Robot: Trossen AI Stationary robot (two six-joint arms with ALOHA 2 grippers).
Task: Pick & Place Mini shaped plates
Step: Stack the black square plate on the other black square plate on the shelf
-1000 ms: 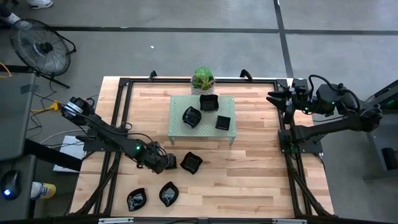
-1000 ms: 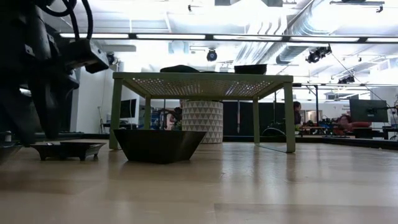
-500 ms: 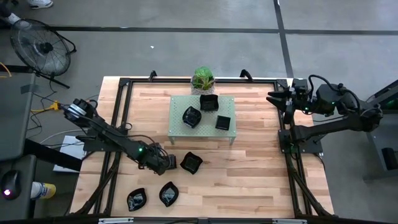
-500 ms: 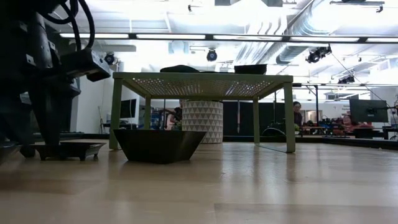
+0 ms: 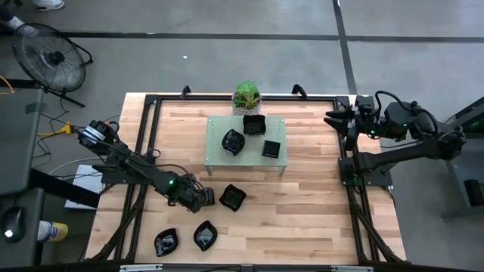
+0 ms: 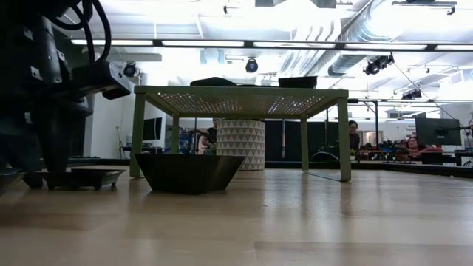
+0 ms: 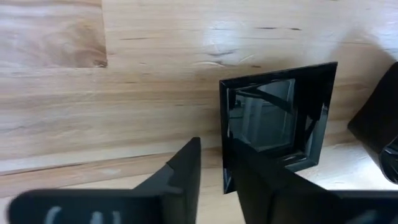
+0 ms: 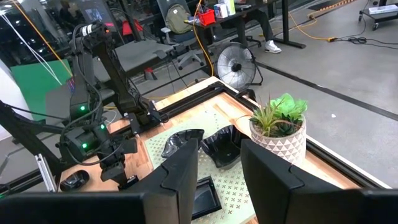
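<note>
since the earlier frame your left gripper [image 5: 206, 198] has dropped a little lower; in the low view the arm now hides more of the flat plate [image 6: 77, 178] behind it. nothing else has shifted.

left wrist view: your two fingers [image 7: 180, 171] straddle the near rim of the square plate [image 7: 277, 115], one finger outside the rim, the other over the inside edge. a gap shows between them, so the jaws are part open and not clamped on the plate. the plate sits flat on the wood table [image 7: 124, 93]. another dark plate edge [image 7: 379, 134] shows just beside it.

high view: two more plates lie near the front edge, a leaf-like one [image 5: 165, 242] and another [image 5: 204, 235] just beside it, well apart from the gripper. three plates are on the green rack [image 5: 218, 155]: one at the back [image 5: 254, 125], one on the left side [image 5: 233, 141], one square on the right [image 5: 271, 148]. the plant [image 5: 246, 96] stands behind the rack, touching or just beside its back edge.

your right gripper [image 8: 217, 168] is parked at the table's back right corner, up off the surface, fingers apart with nothing between them. right wrist view looks past them to the rack [image 8: 233, 186], the plant [image 8: 278, 127] and the left arm [image 8: 109, 93].

low view: the square plate [image 6: 188, 171] sits in front of the rack [image 6: 240, 92].
</note>
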